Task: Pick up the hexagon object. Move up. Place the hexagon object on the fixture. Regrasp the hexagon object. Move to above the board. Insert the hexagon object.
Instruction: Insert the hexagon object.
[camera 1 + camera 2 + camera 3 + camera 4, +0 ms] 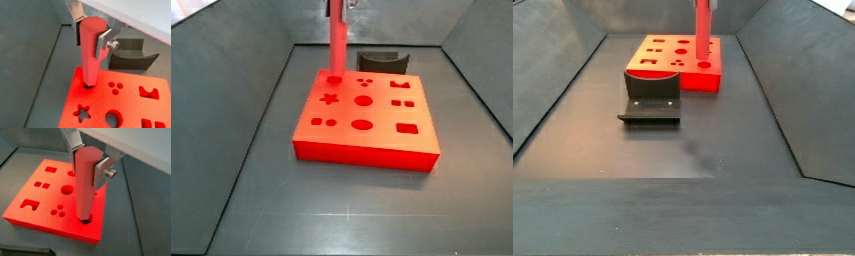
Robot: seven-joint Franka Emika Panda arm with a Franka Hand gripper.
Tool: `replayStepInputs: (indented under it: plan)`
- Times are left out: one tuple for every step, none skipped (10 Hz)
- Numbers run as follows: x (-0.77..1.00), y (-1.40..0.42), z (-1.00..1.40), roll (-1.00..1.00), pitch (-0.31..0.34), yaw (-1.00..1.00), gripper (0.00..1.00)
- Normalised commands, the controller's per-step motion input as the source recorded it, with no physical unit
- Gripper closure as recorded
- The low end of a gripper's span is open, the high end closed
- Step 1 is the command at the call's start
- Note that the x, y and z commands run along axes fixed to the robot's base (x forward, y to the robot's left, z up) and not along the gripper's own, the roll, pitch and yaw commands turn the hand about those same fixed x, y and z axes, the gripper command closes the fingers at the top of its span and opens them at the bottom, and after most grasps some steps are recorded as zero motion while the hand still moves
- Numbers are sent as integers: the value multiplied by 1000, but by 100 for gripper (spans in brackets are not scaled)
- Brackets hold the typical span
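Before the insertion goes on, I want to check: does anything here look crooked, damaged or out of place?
Nothing stands out. The gripper holds the hexagon object upright, its lower end at a hole near a corner of the board. The board lies flat and whole, and the fixture sits empty beside it.

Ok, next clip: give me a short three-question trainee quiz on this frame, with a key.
1. True or false: the bar stands upright in the end effector.
2. Where is the bar's lower end? A) at a hole near a corner of the board B) in the fixture C) on the floor
3. What rests in the fixture's notch?

Key: 1 true. 2 A. 3 nothing; it sits empty beside the board.
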Motion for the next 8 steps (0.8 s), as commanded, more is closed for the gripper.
replayStepInputs:
  plan:
    - [0, 0, -186, -44, -230, 17, 100]
    - [-37, 23, -166, -17, -221, 57, 100]
    - [-63, 43, -157, -64, -261, 40, 100]
    - [-120, 54, 0, -73, -196, 29, 100]
    - [-220, 46, 0, -80, -210, 20, 100]
    - [-291, 26, 0, -89, -246, 23, 100]
    - [-263, 0, 0, -83, -259, 43, 100]
    - [-154, 0, -17, -76, -236, 54, 100]
